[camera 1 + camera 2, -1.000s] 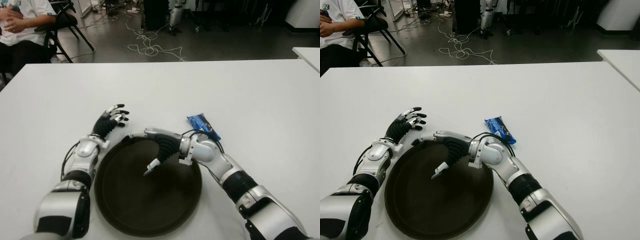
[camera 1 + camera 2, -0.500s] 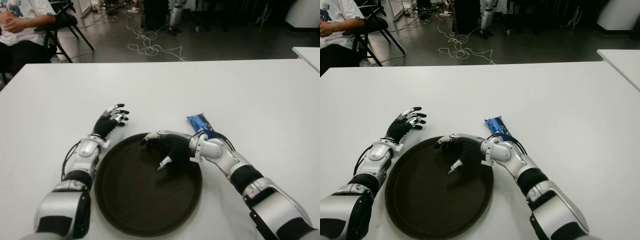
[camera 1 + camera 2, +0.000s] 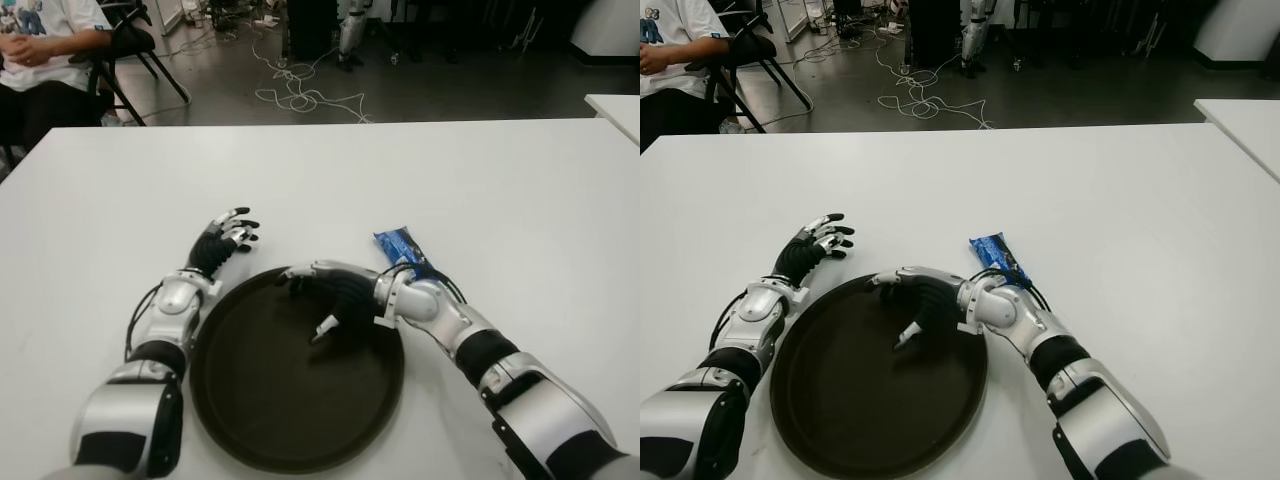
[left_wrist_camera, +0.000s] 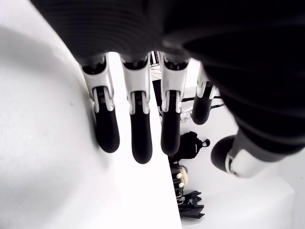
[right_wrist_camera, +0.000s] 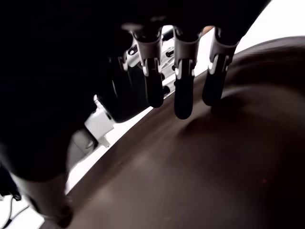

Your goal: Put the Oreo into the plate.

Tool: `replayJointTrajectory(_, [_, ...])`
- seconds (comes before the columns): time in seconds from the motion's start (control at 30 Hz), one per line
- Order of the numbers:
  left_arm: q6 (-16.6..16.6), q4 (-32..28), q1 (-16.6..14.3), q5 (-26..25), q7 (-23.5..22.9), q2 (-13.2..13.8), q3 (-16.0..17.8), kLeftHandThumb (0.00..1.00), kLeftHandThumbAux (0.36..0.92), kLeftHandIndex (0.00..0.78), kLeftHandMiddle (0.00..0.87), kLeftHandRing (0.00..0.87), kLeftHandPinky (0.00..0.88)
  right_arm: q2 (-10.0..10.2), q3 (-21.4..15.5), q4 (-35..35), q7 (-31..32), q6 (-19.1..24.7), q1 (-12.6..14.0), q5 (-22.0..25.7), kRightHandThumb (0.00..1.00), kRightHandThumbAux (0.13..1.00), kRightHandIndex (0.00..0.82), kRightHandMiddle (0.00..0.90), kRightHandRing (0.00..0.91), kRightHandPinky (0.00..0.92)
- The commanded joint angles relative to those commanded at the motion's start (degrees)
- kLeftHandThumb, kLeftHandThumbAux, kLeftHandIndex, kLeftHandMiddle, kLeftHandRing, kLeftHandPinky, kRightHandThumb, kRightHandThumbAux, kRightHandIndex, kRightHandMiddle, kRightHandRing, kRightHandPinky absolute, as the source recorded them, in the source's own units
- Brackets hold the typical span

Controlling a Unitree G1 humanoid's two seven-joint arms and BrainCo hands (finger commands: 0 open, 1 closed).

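Oreo (image 3: pixel 405 252): blue packet on white table (image 3: pixel 520 190), just outside plate (image 3: pixel 290 400) rim, ungrasped.
Right hand (image 3: pixel 335 297): over plate, fingers loosely extended, empty.
Left hand (image 3: pixel 222 241): beside plate's left rim, spread, empty.
Progress: 0 of 1 placed; grasp and transfer remain.

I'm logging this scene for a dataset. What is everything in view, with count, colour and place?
Table: one, white, fills the foreground.
Second table: one, white, far right edge.
Plate: one, dark brown, on the near table between the arms.
Oreo: one, blue pack, on the table right of the plate, behind the right wrist.
Cables: a white tangle on the floor beyond the table.
Chair: one, black, far left.
Person: one, white shirt, seated far left.
Left hand: open, left of the plate.
Right hand: open, empty, over the plate.
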Motion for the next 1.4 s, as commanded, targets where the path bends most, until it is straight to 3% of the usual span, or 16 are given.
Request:
replayJointTrajectory(0.27, [0.46, -0.01, -0.11, -0.13, 0.57, -0.01, 0.09, 0.325, 0.570, 0.181, 0.303, 0.323, 0.345, 0.78, 4.00, 3.42, -5.39, 1.34, -1.93, -5.87, 0.000, 0.839, 0.269, 0.291, 0.288, 0.269])
replayJointTrajectory(0.5, [0.73, -0.16, -0.13, -0.67, 0.08, -0.07, 0.47, 0.325, 0.564, 0.172, 0.293, 0.318, 0.350, 0.83, 5.05, 4.21, -4.88, 2.29, -2.92, -5.84, 0.000, 0.873, 0.358, 0.435, 0.428, 0.432])
replayJointTrajectory(0.77, [1.05, -0.28, -0.19, -0.98, -0.19, -0.04, 0.80, 0.333, 0.565, 0.173, 0.296, 0.317, 0.345, 0.94, 5.76, 5.38, -3.82, 5.25, -3.58, -5.77, 0.000, 0.875, 0.406, 0.516, 0.528, 0.508])
replayJointTrajectory(1.0, [0.91, -0.36, -0.12, -0.92, -0.23, 0.13, 0.79, 0.327, 0.562, 0.177, 0.302, 0.319, 0.337, 0.45, 5.80, 6.01, -4.06, 5.96, -3.28, -5.35, 0.000, 0.859, 0.381, 0.512, 0.533, 0.490])
replayJointTrajectory(1.2, [0.68, -0.36, -0.12, -1.43, -1.12, 0.17, 1.22, 0.329, 0.565, 0.180, 0.300, 0.317, 0.341, -0.56, 4.42, 6.15, -3.95, 5.51, -2.50, -3.72, 0.000, 0.835, 0.314, 0.393, 0.421, 0.402])
replayJointTrajectory(1.4, [0.48, -0.60, -0.05, -1.28, -1.09, 0.12, 1.40, 0.334, 0.570, 0.179, 0.295, 0.314, 0.344, -1.61, 3.09, 6.38, -3.36, 4.69, -2.15, -2.17, 0.000, 0.831, 0.315, 0.367, 0.398, 0.378])
